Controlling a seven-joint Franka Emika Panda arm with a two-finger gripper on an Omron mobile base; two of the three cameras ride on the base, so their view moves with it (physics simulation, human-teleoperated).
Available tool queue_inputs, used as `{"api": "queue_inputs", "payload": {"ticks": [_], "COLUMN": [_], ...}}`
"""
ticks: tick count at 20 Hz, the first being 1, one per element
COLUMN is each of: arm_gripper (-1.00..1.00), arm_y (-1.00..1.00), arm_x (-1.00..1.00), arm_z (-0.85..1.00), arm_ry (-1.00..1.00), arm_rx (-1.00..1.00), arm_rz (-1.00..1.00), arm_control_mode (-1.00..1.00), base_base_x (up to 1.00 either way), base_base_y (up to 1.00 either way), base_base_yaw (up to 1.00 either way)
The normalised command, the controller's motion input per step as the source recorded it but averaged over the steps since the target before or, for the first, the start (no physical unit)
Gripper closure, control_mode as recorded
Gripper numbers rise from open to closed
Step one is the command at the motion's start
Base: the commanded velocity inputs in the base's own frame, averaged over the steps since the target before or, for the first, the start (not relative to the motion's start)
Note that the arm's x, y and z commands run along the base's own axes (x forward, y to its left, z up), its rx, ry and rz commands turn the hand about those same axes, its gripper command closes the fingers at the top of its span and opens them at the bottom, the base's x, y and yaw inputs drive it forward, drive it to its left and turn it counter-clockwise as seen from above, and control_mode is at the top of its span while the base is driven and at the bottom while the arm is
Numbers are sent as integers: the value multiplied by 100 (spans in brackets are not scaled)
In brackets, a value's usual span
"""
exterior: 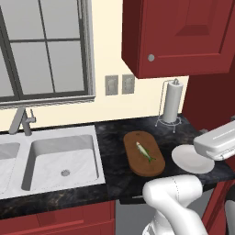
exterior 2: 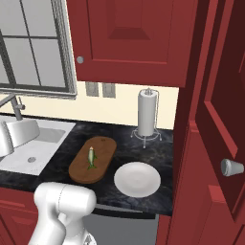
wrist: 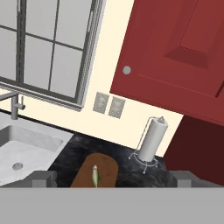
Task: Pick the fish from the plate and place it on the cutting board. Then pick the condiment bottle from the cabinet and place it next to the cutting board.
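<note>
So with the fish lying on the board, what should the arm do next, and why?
Probably swing toward the tall cabinet on the right to go for the condiment bottle. The fish already lies on the cutting board, the plate is bare, and the gripper is open and holds nothing. The cabinet's inside isn't visible yet.

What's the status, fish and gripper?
Gripper open, empty, raised over the counter. Fish lies on the cutting board; plate bare beside it. Condiment bottle not yet fetched. Paper towel roll stands behind, apart from the board.
</note>
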Motion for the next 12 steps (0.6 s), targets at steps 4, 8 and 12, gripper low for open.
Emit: {"api": "queue_inputs", "payload": {"ticks": [4, 8, 12], "arm_gripper": [-100, -100, -100], "arm_y": [0, 0, 0], "arm_x": [0, 0, 0], "arm_z": [1, 0, 0], "arm_ry": [0, 1, 0], "arm_rx": [0, 0, 0], "arm_rz": [0, 0, 0], "arm_control_mode": [-100, 100, 100], "base_base_x": [0, 0, 0], "base_base_y": [0, 0, 0], "base_base_yaw": [0, 0, 0]}}
